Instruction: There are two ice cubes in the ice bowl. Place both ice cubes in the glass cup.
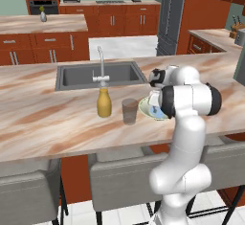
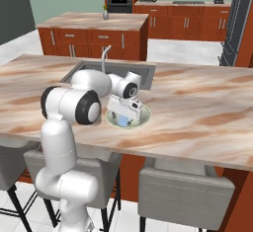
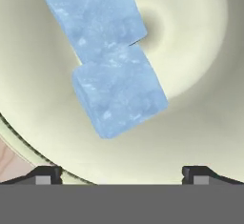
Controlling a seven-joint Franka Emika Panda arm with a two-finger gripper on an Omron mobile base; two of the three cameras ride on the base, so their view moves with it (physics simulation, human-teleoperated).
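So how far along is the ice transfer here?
Nothing is done yet: both ice cubes lie touching in the ice bowl. In hand: the open pincer hovers low over them, holding nothing. Left: carrying each cube to the glass cup.

The two ice cubes (image 3: 107, 61) are pale blue and mottled with lighter flecks, lying in the plain cream-greenish ice bowl (image 3: 200, 118). The glass cup (image 1: 129, 111) is a clear grey, and the bottle (image 1: 104, 103) beside it is yellow-amber. The counter (image 1: 43, 118) is tan with reddish-brown marbled streaks, the sink basin (image 1: 81, 75) grey.
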